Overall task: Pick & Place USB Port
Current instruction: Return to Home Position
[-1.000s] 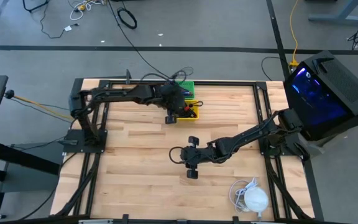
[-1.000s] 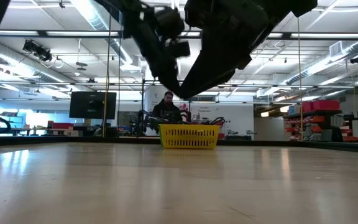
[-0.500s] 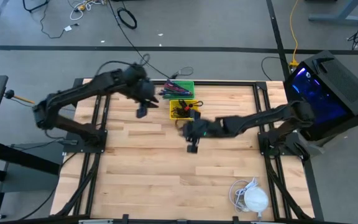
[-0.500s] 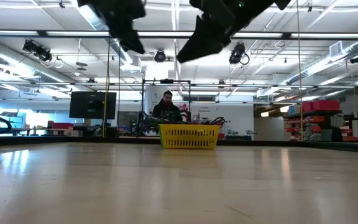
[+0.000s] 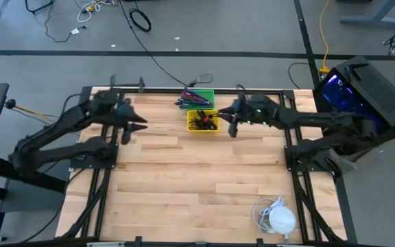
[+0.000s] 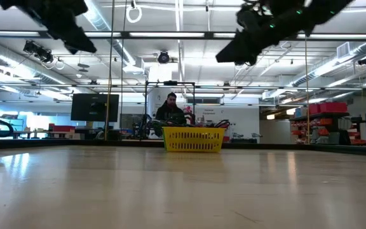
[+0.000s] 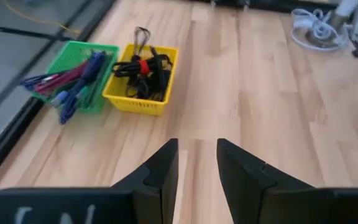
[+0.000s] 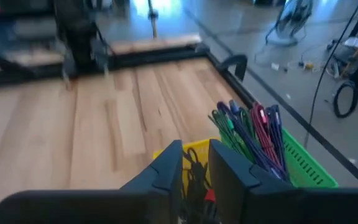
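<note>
Left gripper: fingers narrowly parted, empty, raised over left side of table.
Right gripper: fingers narrowly parted, empty, raised just beside yellow basket.
Black charger cables lie in yellow basket.
Coloured cables lie in green basket, just beside it.

The counter was pale wood in jointed strips, smooth with a soft sheen. The yellow basket and green basket looked like slatted plastic. The black cables in the yellow one looked matt.
</note>
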